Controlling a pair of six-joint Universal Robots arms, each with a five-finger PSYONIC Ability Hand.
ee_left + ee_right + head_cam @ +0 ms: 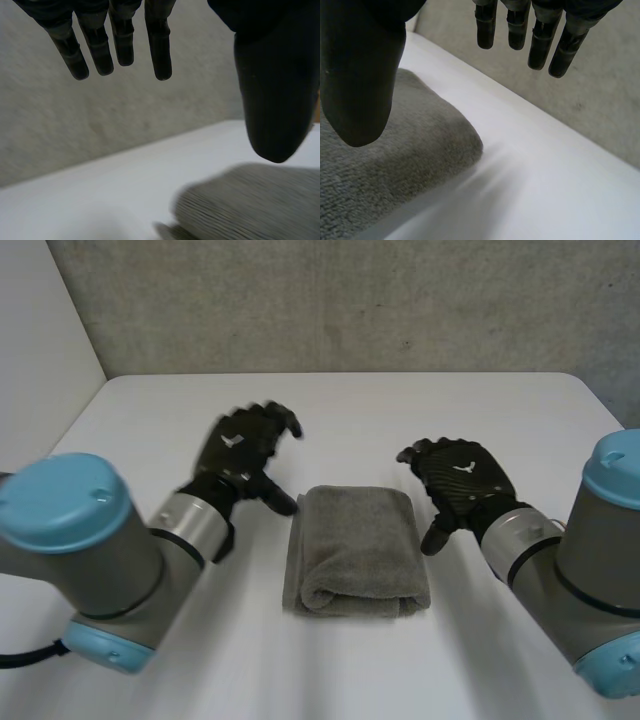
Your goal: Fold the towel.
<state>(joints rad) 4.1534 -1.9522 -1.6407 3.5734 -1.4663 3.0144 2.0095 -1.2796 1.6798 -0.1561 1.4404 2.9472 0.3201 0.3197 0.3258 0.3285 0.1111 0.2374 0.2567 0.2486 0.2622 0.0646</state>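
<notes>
A grey towel [355,548] lies folded into a small thick rectangle in the middle of the white table [400,410]. My left hand [243,455] hovers just off its far left corner, fingers relaxed, holding nothing. On the other side my right hand [462,478] hangs beside the towel's far right corner, open and apart from the cloth. In the left wrist view the towel [250,205] sits below the thumb [275,95], with the fingers [160,40] spread above the table. The right wrist view shows the towel [395,155] under the thumb [360,80] and the fingers [540,35] over bare table.
A rough grey wall [350,300] runs behind the table's far edge. A pale wall [40,350] stands at the far left. White table surface lies on every side of the towel.
</notes>
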